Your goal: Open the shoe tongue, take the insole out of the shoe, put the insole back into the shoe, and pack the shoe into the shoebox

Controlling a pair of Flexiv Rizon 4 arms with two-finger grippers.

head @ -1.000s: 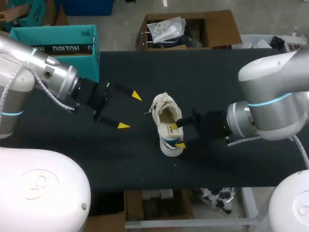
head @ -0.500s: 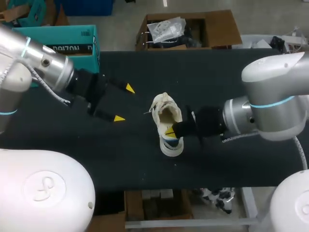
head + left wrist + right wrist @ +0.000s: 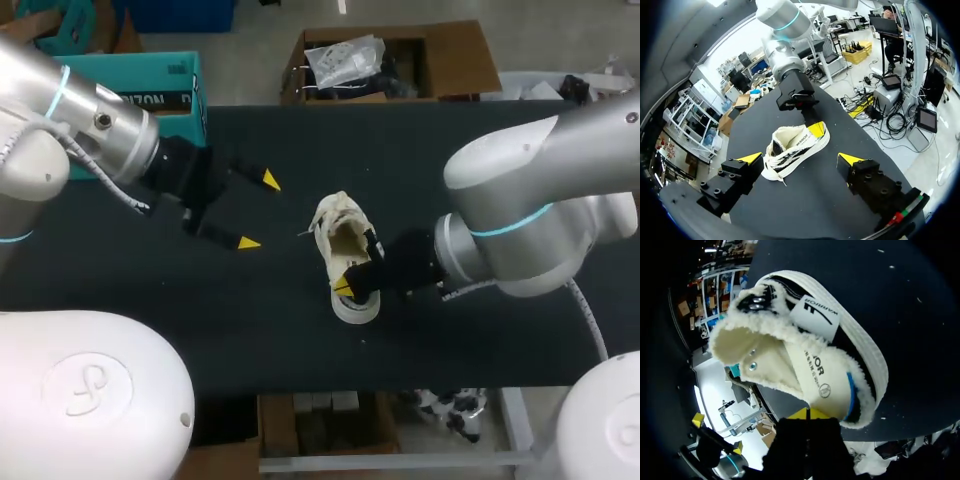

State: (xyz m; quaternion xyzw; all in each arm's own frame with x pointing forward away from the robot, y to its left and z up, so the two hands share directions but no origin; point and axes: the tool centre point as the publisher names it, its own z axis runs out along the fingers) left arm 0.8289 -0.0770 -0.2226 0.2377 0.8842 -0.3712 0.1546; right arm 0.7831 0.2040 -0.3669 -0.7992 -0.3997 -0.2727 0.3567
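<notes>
Lying mid-way along the black table (image 3: 450, 150), the fleece-lined white shoe (image 3: 340, 225) has its heel toward the near edge. The right gripper (image 3: 343, 287) sits at that heel, its yellow tips pressed together against the collar. The left gripper (image 3: 259, 211) hangs left of the shoe, fingers spread. A teal shoebox (image 3: 150, 75) stands far left.
</notes>
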